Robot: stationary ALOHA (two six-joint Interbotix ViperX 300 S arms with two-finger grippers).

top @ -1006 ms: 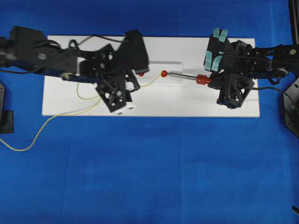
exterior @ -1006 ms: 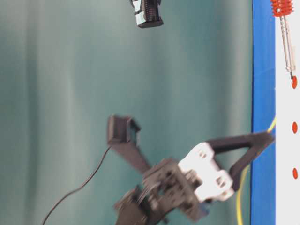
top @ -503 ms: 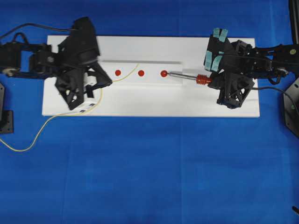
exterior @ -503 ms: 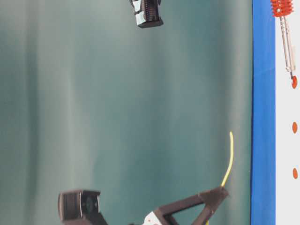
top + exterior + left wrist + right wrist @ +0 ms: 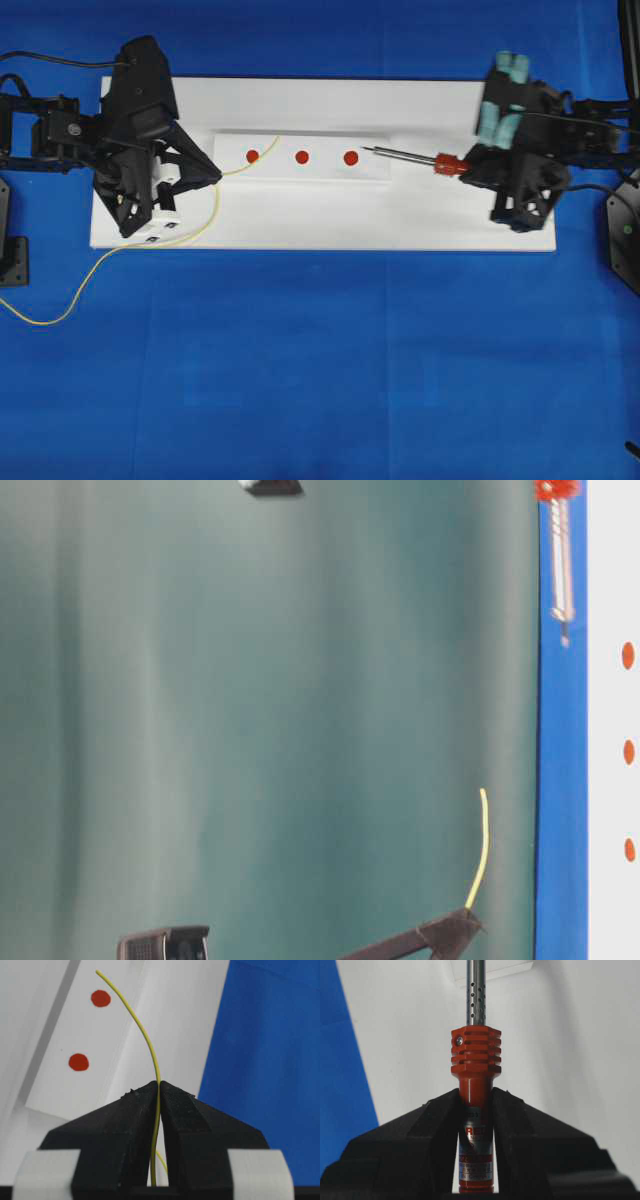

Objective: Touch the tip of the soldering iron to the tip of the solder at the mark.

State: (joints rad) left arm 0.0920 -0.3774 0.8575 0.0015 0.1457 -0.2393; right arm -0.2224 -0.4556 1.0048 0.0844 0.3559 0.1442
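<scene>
In the overhead view, the black left gripper (image 5: 205, 172) holds the thin curly yellow solder wire (image 5: 205, 215) near its free end, so that only a short piece stands out ahead of the jaws. This short free length probably keeps the soft wire from drooping when it is aimed. The rest of the wire trails behind the jaws, off the white board (image 5: 320, 225) onto the blue cloth. The right gripper (image 5: 478, 165) grasps the slim soldering iron with the silver shaft and red ribbed collar (image 5: 420, 157); its tip points at the three red round marks (image 5: 302, 157) but stops just beside the nearest one.

In the table-level view, the wire end (image 5: 483, 830) and the iron shaft (image 5: 561, 570) both stand off the board and are well apart from each other.

In the left wrist view, the jaws are clenched on the wire (image 5: 150, 1055), which curves ahead of them toward the marks.

In the right wrist view, the jaws clamp the red-and-silver handle (image 5: 476, 1125) just behind the collar, which I judge gives firm control of the tip.
</scene>
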